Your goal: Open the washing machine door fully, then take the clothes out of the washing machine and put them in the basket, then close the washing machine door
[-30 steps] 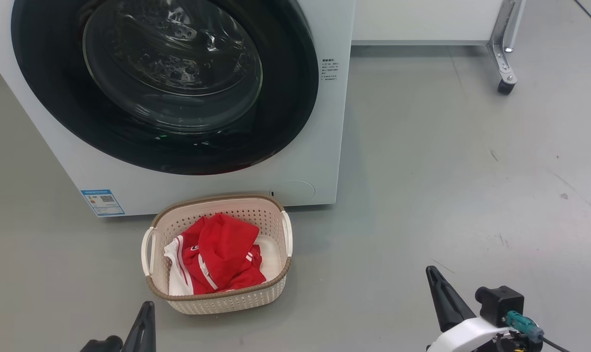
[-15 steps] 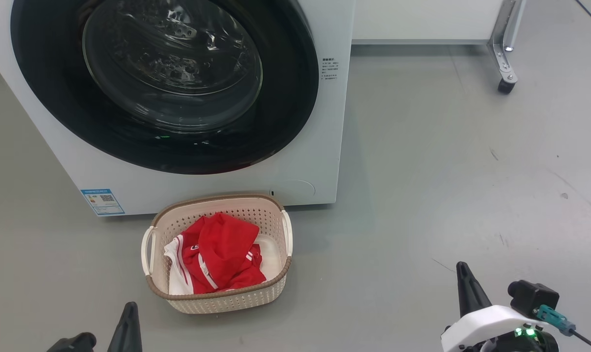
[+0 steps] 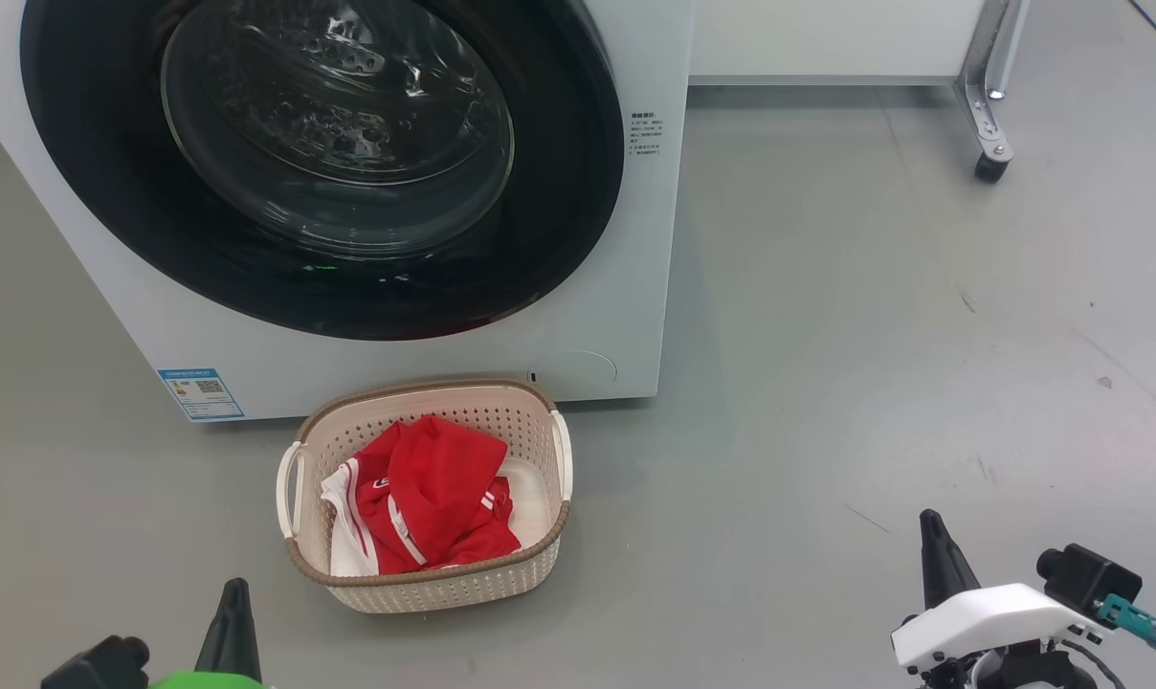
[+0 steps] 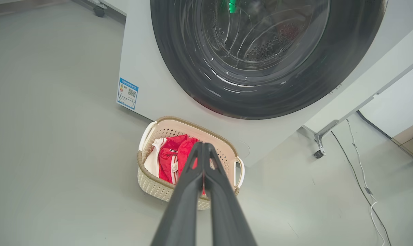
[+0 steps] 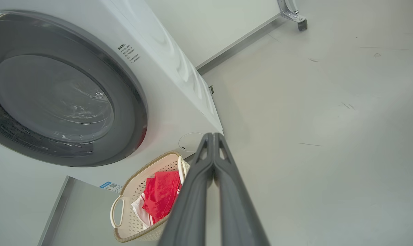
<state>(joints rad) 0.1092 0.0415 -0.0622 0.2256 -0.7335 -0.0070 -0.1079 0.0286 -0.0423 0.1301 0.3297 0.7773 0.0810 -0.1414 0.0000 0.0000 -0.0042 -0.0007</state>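
Clothes [image 3: 434, 488] in basket [image 3: 425, 595], ahead of left end effector [image 3: 233, 595]

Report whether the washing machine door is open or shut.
Shut. The washing machine door lies flush against the washing machine, no gap showing.

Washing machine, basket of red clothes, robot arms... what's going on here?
A two-armed robot is unloading laundry. The red clothes lie in the basket on the floor before the washing machine, whose door looks closed. The left gripper and right gripper are shut, empty, and clear of the basket. The job looks about done.
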